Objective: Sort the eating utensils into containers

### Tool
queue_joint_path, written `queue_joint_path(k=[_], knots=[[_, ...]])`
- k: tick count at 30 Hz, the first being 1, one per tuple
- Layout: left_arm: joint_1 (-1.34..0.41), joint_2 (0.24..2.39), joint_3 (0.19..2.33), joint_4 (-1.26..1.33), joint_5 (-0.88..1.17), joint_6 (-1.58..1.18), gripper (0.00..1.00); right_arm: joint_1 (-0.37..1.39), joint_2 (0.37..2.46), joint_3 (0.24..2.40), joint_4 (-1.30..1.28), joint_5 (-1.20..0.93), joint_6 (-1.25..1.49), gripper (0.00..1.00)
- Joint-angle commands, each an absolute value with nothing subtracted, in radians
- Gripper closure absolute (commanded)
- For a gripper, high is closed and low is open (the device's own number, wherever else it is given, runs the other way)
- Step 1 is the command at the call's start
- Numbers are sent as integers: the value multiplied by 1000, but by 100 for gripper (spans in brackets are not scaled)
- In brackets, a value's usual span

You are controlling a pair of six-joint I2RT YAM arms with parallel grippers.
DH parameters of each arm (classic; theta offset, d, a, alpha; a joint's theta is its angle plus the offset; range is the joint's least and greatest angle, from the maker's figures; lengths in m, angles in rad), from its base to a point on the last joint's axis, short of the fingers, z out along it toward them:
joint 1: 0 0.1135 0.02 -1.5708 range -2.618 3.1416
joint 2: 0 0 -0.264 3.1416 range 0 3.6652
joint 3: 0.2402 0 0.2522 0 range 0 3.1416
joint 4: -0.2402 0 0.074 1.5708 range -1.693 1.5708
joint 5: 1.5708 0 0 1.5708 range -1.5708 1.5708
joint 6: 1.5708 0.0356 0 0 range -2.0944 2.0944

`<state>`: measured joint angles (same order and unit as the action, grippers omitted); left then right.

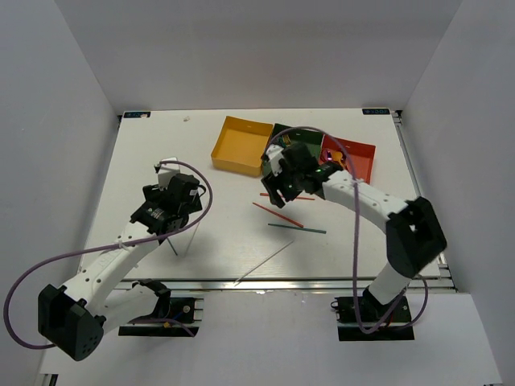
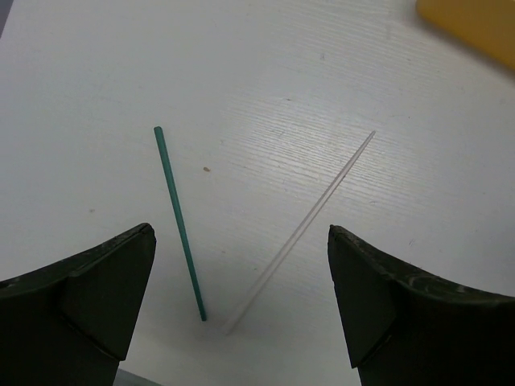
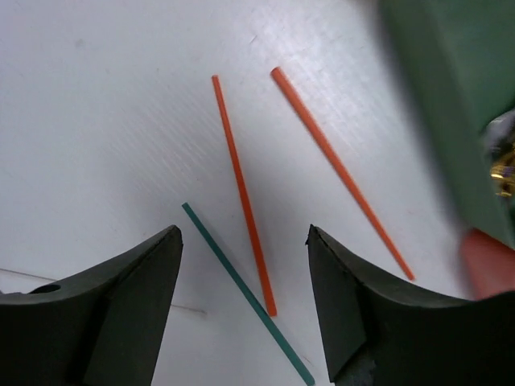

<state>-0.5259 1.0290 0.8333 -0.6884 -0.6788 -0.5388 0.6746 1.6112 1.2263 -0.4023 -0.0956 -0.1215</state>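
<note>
My right gripper (image 1: pixel 279 191) (image 3: pixel 243 233) hovers open over the table beside the dark green tray (image 3: pixel 451 104) (image 1: pixel 304 137). Below its jaws lie a red chopstick (image 3: pixel 241 193) (image 1: pixel 278 215) and a green chopstick (image 3: pixel 245 293) (image 1: pixel 298 228). A second red chopstick (image 3: pixel 342 173) lies to their right. My left gripper (image 1: pixel 166 215) (image 2: pixel 240 233) is open over another green chopstick (image 2: pixel 179 221) (image 1: pixel 171 244) and a pale chopstick (image 2: pixel 302 233). Neither gripper holds anything. The yellow tray (image 1: pixel 240 145) (image 2: pixel 475 24) looks empty. The red-orange tray (image 1: pixel 358 159) (image 3: pixel 487 261) holds utensils.
One more pale chopstick (image 1: pixel 262 262) lies near the table's front edge (image 1: pixel 265 283). A gold utensil (image 3: pixel 505 165) shows inside the dark green tray. My right arm covers much of that tray in the top view. White walls close the table on three sides.
</note>
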Motion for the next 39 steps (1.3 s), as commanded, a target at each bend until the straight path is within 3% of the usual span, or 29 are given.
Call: queue_joint_path(k=[1, 17, 26, 30, 39], knots=[[-528, 1002, 839, -675, -729, -517, 3, 722, 1693, 1233, -423, -81, -164, 32], [-528, 1049, 830, -647, -637, -479, 3, 755, 1927, 1304, -428, -11, -206, 56], [-528, 1046, 830, -643, -624, -472, 3, 755, 1988, 1330, -443, -18, -224, 83], [-528, 1046, 830, -641, -620, -471, 3, 755, 1994, 1354, -449, -8, -242, 100], [-528, 1051, 830, -638, -612, -466, 3, 793, 1967, 1485, -492, -38, -362, 100]])
